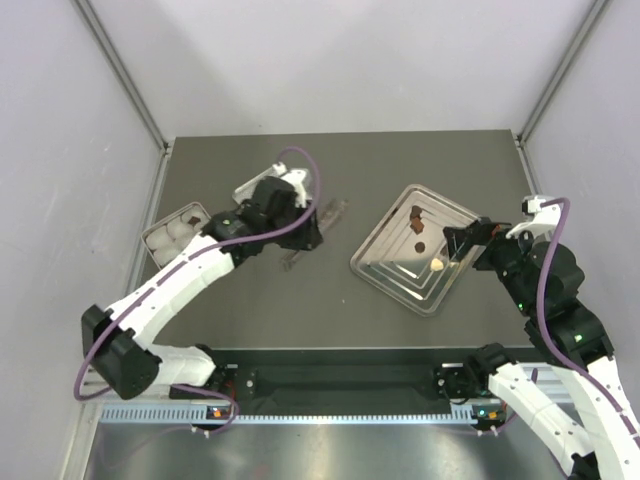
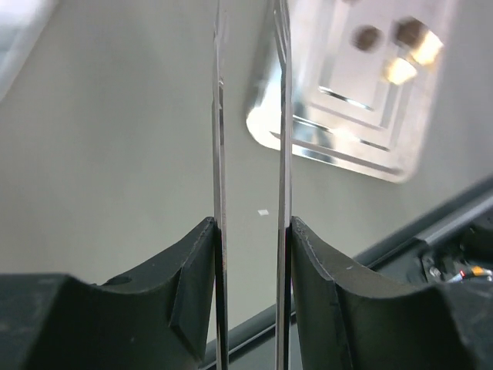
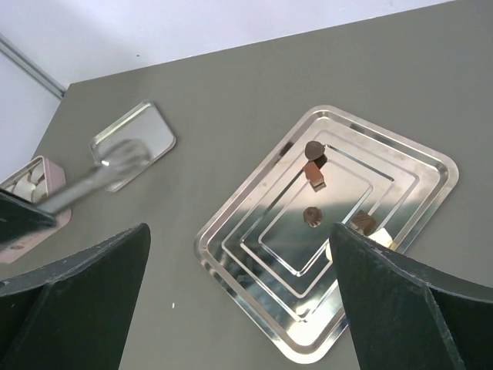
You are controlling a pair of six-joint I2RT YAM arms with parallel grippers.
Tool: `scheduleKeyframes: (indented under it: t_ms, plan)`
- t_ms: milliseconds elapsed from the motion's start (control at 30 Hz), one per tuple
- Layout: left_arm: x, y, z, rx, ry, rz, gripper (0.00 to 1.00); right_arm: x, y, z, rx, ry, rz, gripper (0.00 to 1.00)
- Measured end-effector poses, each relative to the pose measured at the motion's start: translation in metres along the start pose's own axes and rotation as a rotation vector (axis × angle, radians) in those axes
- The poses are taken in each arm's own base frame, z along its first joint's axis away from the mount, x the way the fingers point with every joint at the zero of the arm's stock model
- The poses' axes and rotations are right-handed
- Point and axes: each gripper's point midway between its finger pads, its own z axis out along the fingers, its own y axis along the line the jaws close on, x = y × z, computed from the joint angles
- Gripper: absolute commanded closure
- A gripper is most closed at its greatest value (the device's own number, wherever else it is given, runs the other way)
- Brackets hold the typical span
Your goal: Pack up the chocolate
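Observation:
Several chocolate pieces lie on a steel tray (image 1: 385,268): dark ones (image 1: 416,213) and two cream ones (image 1: 438,263). The right wrist view shows the dark pieces (image 3: 313,216) and two cream pieces (image 3: 383,236) half hidden by my finger. The left wrist view shows them blurred (image 2: 400,71). My left gripper (image 1: 305,225) (image 2: 250,231) is shut on thin metal tongs (image 1: 330,212) (image 2: 219,154), left of the tray. The blades stand apart and their tips are out of view. My right gripper (image 1: 462,243) (image 3: 239,231) is open and empty over the tray's right side.
A small box (image 1: 175,232) (image 3: 31,181) with white cups and a dark piece stands at the left table edge. A shiny flat metal plate (image 3: 132,143) lies between box and tray. White walls close in the table on three sides.

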Motion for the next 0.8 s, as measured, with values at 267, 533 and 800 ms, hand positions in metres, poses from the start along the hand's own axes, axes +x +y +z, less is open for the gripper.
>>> scheduleKeyframes:
  t_ms: [267,533,800]
  plan:
    - [0.058,-0.081,0.067,0.129,0.132,0.139,0.54,-0.003,-0.001,-0.001,0.008,-0.005,0.004,0.00]
    - [0.106,-0.149,0.117,0.179,0.223,0.293,0.50,-0.007,-0.002,-0.002,0.020,-0.017,0.004,0.00]
    - [0.109,-0.175,0.138,0.203,0.205,0.332,0.50,-0.008,-0.005,-0.002,0.030,-0.021,-0.010,0.00]
